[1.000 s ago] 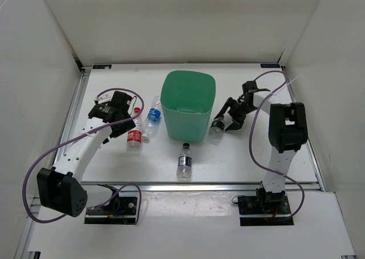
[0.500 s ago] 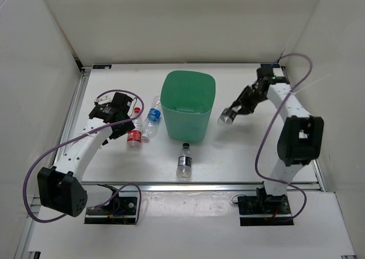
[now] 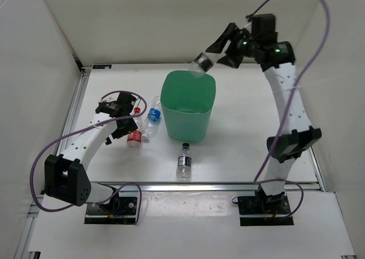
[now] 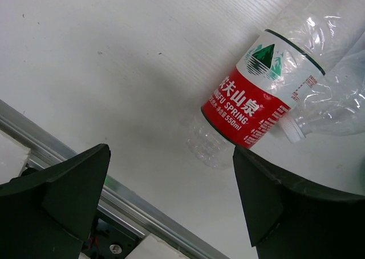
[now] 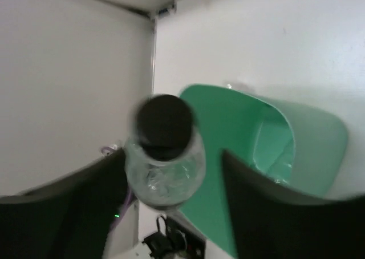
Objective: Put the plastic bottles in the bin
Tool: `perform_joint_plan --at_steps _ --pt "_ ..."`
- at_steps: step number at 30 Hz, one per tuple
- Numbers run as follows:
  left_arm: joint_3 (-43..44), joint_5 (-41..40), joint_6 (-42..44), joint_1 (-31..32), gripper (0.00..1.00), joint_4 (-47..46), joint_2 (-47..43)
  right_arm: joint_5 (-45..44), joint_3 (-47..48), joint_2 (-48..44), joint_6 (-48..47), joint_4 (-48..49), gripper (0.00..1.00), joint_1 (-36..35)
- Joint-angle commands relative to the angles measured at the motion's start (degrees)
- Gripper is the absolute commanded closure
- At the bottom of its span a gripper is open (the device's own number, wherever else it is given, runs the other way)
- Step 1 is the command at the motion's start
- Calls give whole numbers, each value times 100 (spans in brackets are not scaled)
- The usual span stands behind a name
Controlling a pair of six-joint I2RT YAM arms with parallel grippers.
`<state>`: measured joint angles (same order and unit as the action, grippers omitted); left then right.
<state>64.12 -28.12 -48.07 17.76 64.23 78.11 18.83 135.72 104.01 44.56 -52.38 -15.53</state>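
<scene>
A clear bottle with a black cap (image 3: 201, 62) hangs in the air over the far rim of the green bin (image 3: 185, 125). It sits just off the fingertips of my raised right gripper (image 3: 215, 55). In the right wrist view this bottle (image 5: 165, 170) lies against the left finger, with a gap to the right finger, so the jaws stand open above the bin (image 5: 239, 133). My left gripper (image 3: 121, 126) is open low over the table, beside the red-labelled bottle (image 3: 134, 136) (image 4: 251, 102). A blue-labelled bottle (image 3: 153, 117) lies left of the bin. A dark-labelled bottle (image 3: 183, 161) lies in front of it.
White walls close in the table at the back and both sides. A metal rail (image 4: 68, 156) runs along the table's near edge, close under my left gripper (image 4: 171, 156). The purple cable (image 3: 311, 19) of the right arm loops high over the back right corner.
The right arm has swung up from the table right of the bin, carrying the black-capped bottle over the bin's far rim, and its jaws have parted. The left gripper has shifted slightly.
</scene>
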Motion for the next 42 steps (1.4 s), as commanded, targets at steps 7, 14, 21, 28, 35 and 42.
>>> perform_joint_plan --at_steps 7,14,21,28,35,42 --pt "-145 385 228 8 0 -718 125 340 -660 -126 97 -325 0 320" --pt "-23 764 553 8 0 -1351 1169 613 -722 -442 -228 -668 0 674" --pt "285 940 905 -44 0 -1755 2076 798 -775 -618 -333 -923 0 727" --pt "557 976 625 -291 38 -1529 1902 868 -960 -733 -386 -976 0 911" --pt "4674 228 122 -38 37 609 1672 868 -1267 -838 -439 -914 0 911" --pt "5382 1352 1089 771 28 -1896 1459 693 -1610 -900 -492 -721 0 911"
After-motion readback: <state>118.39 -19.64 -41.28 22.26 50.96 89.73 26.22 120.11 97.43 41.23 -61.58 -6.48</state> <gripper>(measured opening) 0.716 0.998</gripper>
